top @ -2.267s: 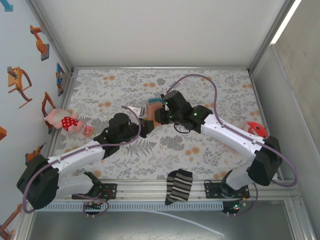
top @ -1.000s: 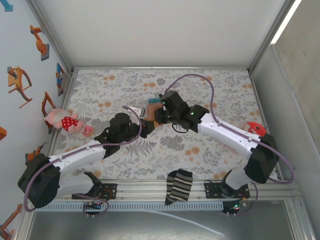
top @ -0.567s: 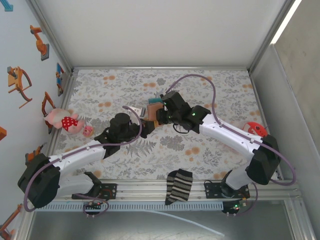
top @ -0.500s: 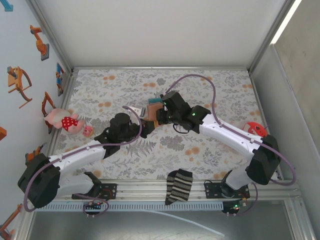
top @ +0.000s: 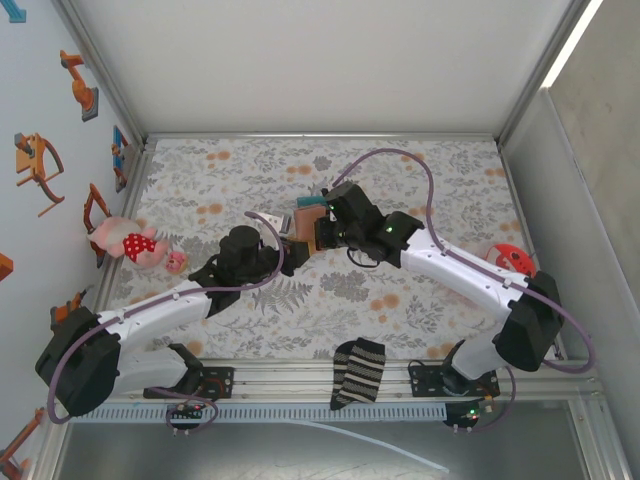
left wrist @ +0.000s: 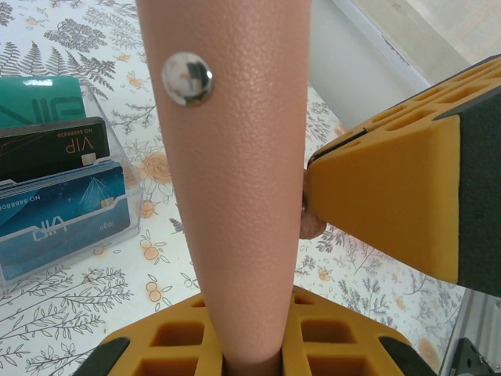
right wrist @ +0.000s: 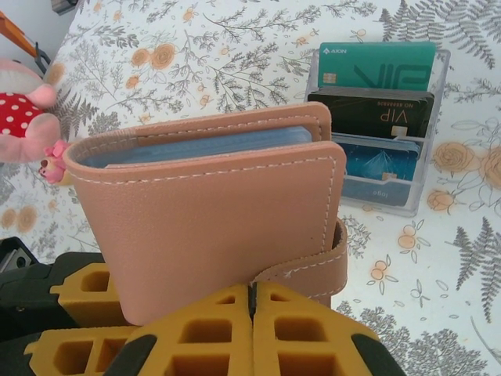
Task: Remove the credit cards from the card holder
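Observation:
The card holder (right wrist: 211, 211) is a closed tan wallet held upright above the table, and from above it shows between the two wrists (top: 305, 220). My left gripper (left wrist: 254, 345) is shut on its lower part, the snap stud (left wrist: 186, 78) facing that camera. My right gripper (right wrist: 252, 294) is shut, pinching the end of the closing tab (right wrist: 313, 266). A light-blue layer (right wrist: 196, 146) shows between the covers at the top. I cannot tell whether it is the credit cards or the lining.
A clear stand (right wrist: 376, 133) with teal, black and blue cards sits just behind the wallet. A pink plush (top: 130, 243) lies at the left edge, a red object (top: 510, 257) at the right, and a striped sock (top: 358, 372) on the front rail.
The right gripper's fingers have closed fully on the wallet's tab. Both arms have stayed almost where they were, and the wallet has not opened.

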Motion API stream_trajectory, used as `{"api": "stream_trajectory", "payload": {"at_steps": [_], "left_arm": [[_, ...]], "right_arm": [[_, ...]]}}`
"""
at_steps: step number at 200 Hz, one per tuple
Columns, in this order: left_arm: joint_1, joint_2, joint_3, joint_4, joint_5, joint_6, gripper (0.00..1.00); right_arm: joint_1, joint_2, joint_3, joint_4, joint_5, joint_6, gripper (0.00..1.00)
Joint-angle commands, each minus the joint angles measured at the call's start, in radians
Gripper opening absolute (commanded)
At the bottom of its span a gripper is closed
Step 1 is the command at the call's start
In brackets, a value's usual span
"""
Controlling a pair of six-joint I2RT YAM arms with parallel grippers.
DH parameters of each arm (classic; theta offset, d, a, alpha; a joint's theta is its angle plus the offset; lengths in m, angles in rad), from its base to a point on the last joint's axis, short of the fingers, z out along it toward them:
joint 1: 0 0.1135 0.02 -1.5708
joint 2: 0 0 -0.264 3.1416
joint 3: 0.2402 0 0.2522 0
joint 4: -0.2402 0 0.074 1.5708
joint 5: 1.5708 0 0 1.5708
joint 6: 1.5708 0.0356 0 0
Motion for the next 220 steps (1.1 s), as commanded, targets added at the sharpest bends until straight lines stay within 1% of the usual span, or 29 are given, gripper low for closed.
{"api": "stream_trajectory", "payload": {"at_steps": [1,220], "left_arm": [[-0.004,-0.026,0.039,0.069,0.013,0.021,0.00],[-0.004,-0.037,0.040,0.050,0.028,0.028,0.00]], "right_arm": [[0.004,-0.025,-0.017,-0.020,0.029,-0.006,0.00],[0.002,-0.095,-0.035,-0.030,0.061,-0.068,0.00]]}}
